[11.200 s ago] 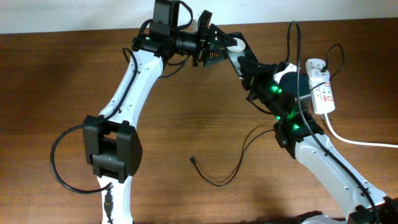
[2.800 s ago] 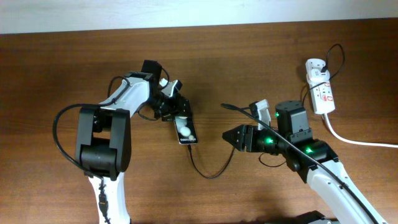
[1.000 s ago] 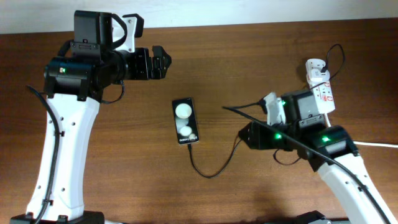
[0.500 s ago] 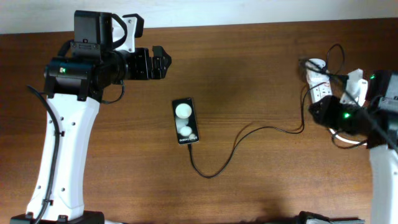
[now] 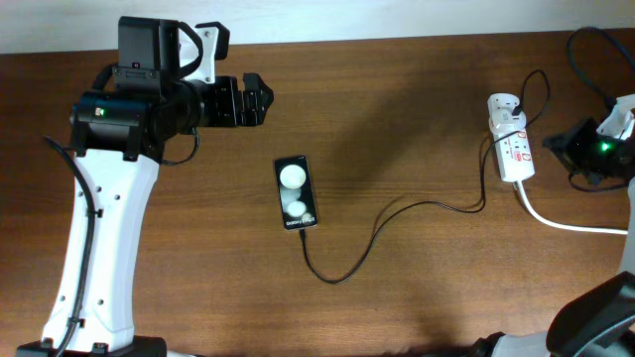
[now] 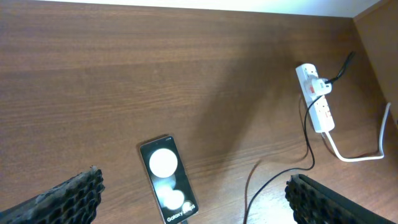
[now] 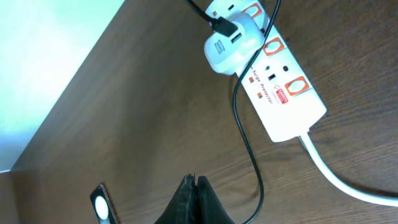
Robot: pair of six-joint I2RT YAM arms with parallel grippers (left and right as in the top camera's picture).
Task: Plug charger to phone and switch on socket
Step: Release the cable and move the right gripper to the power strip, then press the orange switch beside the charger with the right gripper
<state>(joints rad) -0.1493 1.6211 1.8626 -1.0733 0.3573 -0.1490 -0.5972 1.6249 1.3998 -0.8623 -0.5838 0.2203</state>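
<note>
The black phone (image 5: 297, 193) lies flat mid-table, its screen reflecting two round white spots. The charger's thin black cable (image 5: 342, 276) runs from the phone's near end, loops, and climbs to the white adapter (image 5: 504, 104) on the socket (image 5: 512, 149). My left gripper (image 5: 263, 102) hovers open up and left of the phone, and its fingers (image 6: 74, 194) frame the phone (image 6: 166, 180) from above. My right gripper (image 5: 552, 145) sits just right of the socket, shut on nothing. Its closed fingertips (image 7: 194, 185) point over bare wood below the socket (image 7: 280, 93) and adapter (image 7: 229, 42).
A thick white cord (image 5: 568, 222) leaves the socket's near end and runs off the right edge. The table's back edge meets a pale wall (image 5: 397, 15). The left arm's white body (image 5: 94, 238) stands over the table's left side.
My right arm has swung from mid-table to the far right beside the socket, its jaws closing on the way. The cable now lies loose on the wood. The left arm has also moved.
</note>
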